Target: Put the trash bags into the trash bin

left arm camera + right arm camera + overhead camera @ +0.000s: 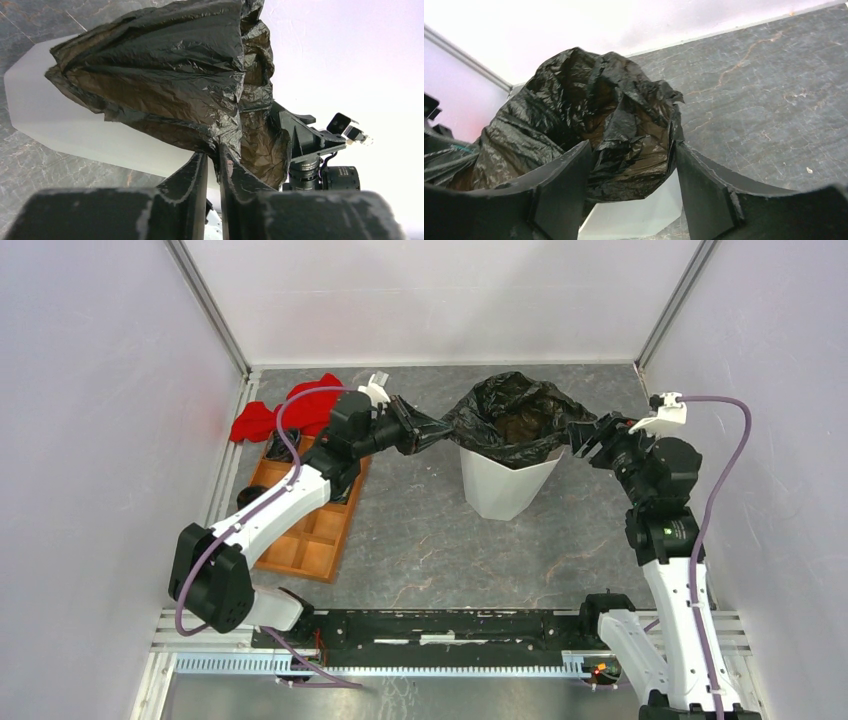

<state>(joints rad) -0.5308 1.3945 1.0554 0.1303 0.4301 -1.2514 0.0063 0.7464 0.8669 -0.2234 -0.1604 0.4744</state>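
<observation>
A glossy black trash bag [510, 412] sits in the mouth of the white faceted trash bin [503, 488], its rim spread over the bin's top. My left gripper [412, 430] is shut on the bag's left edge and stretches it out to the left. In the left wrist view the film [165, 75] is pinched between the fingers of my left gripper [214, 155], with the bin [60, 120] behind. My right gripper [590, 435] is at the bag's right edge. In the right wrist view it [633, 150] stands wide open, with the bag [589, 110] and the bin [639, 215] between its fingers.
An orange compartment tray [310, 520] lies left of the bin, under my left arm. A red cloth [285, 415] lies at the tray's far end. White walls enclose the grey table on three sides. My right arm's wrist [320, 165] shows beyond the bag.
</observation>
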